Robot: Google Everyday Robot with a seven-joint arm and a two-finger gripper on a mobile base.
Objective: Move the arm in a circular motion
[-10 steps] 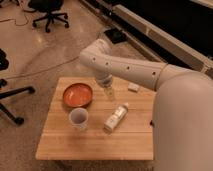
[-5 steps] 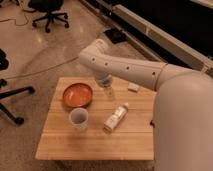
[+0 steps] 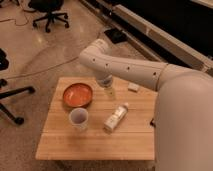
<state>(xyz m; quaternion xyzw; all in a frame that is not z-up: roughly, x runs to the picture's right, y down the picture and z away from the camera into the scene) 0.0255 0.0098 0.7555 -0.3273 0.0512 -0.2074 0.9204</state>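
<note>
Your arm [image 3: 125, 67] reaches in from 4 o'clock in the frame, its thick white segments running up and leftward across the wooden table [image 3: 95, 145] to an elbow bent at 12 o'clock above the tabletop. The gripper [image 3: 105, 82] hangs down from that bend over the table's far edge, at 3 o'clock from the orange bowl [image 3: 77, 95]. You cannot tell whether it is open or closed.

Set against the picture from a second ago, the arm holds almost the same pose, the elbow only a shade shifted, and nothing on the table has moved.

The bowl sits at 10 o'clock on the tabletop. A white cup [image 3: 78, 118] stands upright at its 6 o'clock, near it but apart. A pale bottle [image 3: 116, 117] lies on its side near the table's centre, at 3 o'clock from the cup. A small white object [image 3: 133, 87] rests by the far edge at 1 o'clock, just below the arm.

Beyond the table, a black office chair [image 3: 50, 12] stands at 11 o'clock on the speckled floor [image 3: 30, 55].
</note>
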